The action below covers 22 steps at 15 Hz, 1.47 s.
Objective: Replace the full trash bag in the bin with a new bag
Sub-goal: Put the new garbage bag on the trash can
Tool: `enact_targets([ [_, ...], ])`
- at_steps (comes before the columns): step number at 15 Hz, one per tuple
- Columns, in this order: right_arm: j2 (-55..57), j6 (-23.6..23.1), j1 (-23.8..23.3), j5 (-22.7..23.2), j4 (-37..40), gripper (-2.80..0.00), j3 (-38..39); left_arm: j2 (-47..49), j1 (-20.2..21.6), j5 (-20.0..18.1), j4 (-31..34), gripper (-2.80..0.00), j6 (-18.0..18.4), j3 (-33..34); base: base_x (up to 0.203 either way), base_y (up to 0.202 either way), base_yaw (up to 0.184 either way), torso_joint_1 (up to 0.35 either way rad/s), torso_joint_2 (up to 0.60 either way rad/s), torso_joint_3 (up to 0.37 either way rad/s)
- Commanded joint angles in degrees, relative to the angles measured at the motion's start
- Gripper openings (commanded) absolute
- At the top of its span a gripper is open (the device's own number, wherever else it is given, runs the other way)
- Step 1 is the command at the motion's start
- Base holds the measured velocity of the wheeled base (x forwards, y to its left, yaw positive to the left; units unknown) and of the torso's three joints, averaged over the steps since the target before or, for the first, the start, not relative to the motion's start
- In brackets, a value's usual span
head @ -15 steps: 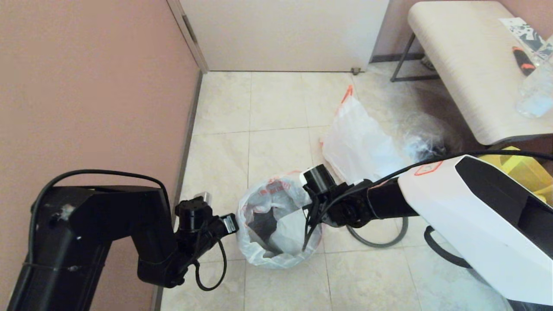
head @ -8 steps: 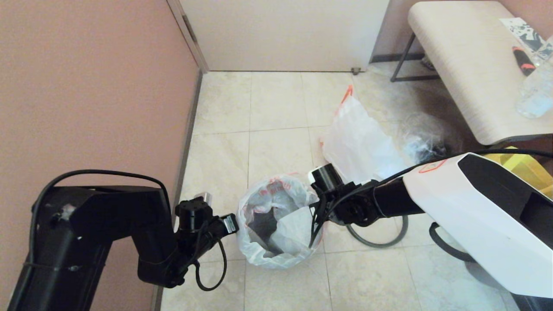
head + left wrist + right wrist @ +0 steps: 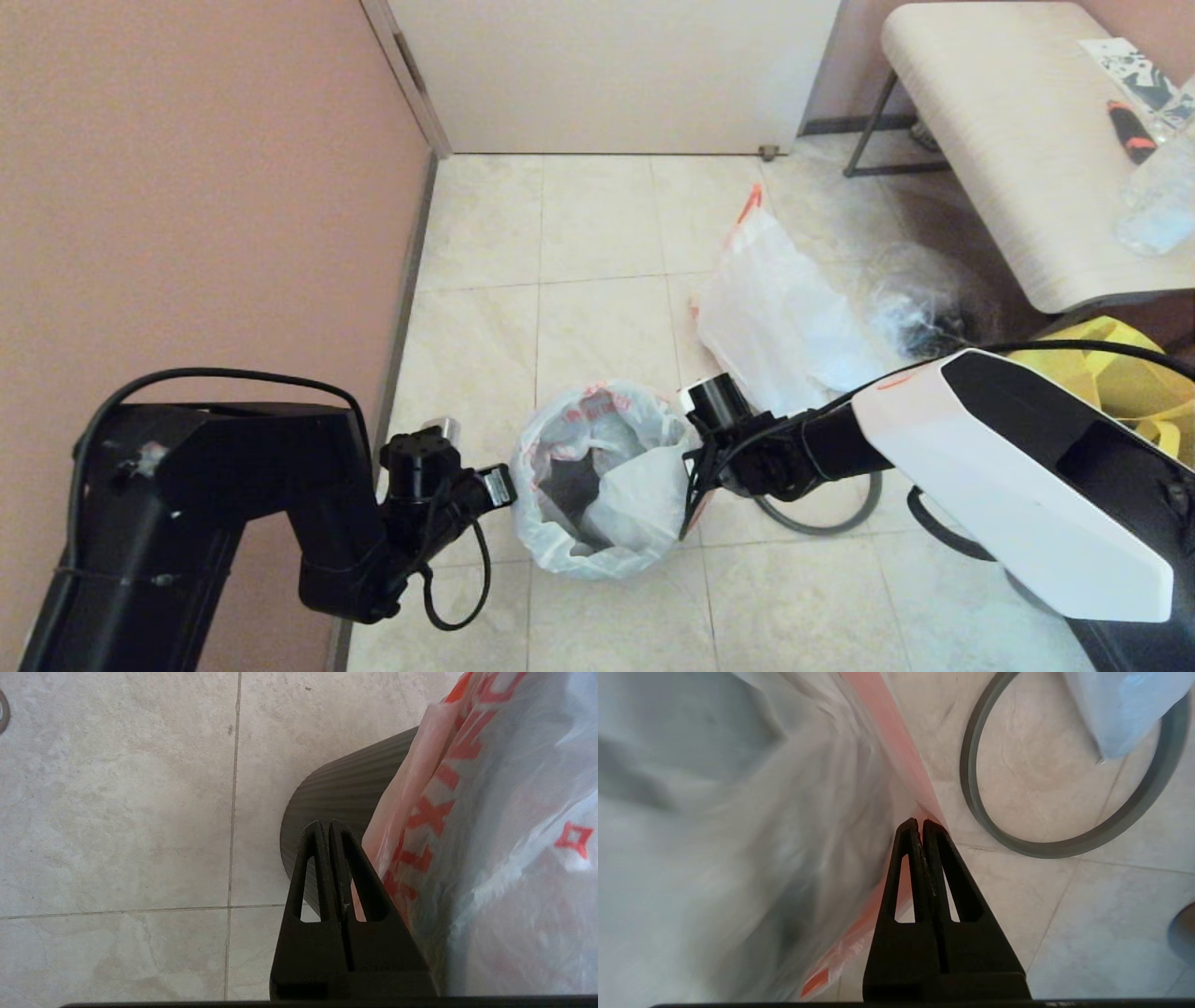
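The black bin (image 3: 563, 487) stands on the tiled floor, lined with the new bag (image 3: 597, 425), whose red print faces up. Its dark ribbed wall (image 3: 336, 793) shows under the film. My right gripper (image 3: 920, 822) is at the bin's right side, shut on the new bag's pinkish-orange edge (image 3: 889, 732), which runs taut into its tips. My left gripper (image 3: 325, 823) is shut at the bin's left side, with the bag's printed film (image 3: 434, 812) against one finger. The full trash bag (image 3: 775, 313) lies on the floor behind the bin.
A loose grey ring (image 3: 823, 525) lies on the floor right of the bin. Behind it are a clear film bag (image 3: 910, 308) and a yellow bag (image 3: 1111, 373). A bench (image 3: 1018, 140) stands at the right. A wall (image 3: 187, 187) runs along the left.
My right gripper has moved rightward and lower with the bag's edge, drawing the film out over the bin's right side. The left gripper has stayed in place.
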Motion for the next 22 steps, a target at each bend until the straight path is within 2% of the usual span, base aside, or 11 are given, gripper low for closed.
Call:
enact_targets([
  [1,3.4,0.08,-0.94,-0.15,-2.39,-2.8,-0.08,0.16,-0.04,0.01,-0.39,-2.8,-0.16,0.0,0.0,0.0,0.0,0.0,0.0,0.0],
  [6,-7.4,2.06,0.26,0.22,-0.74,-2.8,1.4,0.25,-0.04,0.01,-0.39,-2.8,-0.07,0.0,0.0,0.0,0.0,0.0,0.0,0.0],
  [7,-10.35,2.68,1.24,1.13,0.28,-2.8,1.46,0.39,0.0,0.28,-0.39,-2.8,-0.07,-0.04,0.0,0.0,0.0,0.0,0.0,0.0],
  [9,-13.16,2.57,3.74,6.34,0.6,-2.8,-0.5,1.19,0.05,2.31,-0.48,-2.8,0.14,-1.21,0.0,0.0,0.0,0.0,0.0,0.0],
  [14,3.82,-2.97,9.07,9.07,2.95,-2.8,-17.88,1.38,0.05,2.83,-0.56,-2.8,0.54,-1.31,0.0,0.0,0.0,0.0,0.0,0.0],
  [16,10.44,-6.04,10.02,10.13,0.22,-2.8,-19.28,1.21,0.11,2.83,-0.88,-2.8,0.38,-1.14,0.0,0.0,0.0,0.0,0.0,0.0],
  [17,13.48,-7.55,9.86,12.71,-2.01,-2.8,-19.6,1.21,0.05,2.83,-1.57,-2.8,0.46,-0.96,0.0,0.0,0.0,0.0,0.0,0.0],
  [19,18.46,-9.87,8.97,16.89,-5.28,-2.8,-19.88,1.3,0.05,2.83,-1.75,-2.8,0.46,-0.96,0.0,0.0,0.0,0.0,0.0,0.0],
  [22,25.58,-15.79,5.73,19.0,-8.28,-2.8,-20.18,1.3,0.05,2.76,-1.79,-2.8,0.45,-0.96,0.0,0.0,0.0,0.0,0.0,0.0],
])
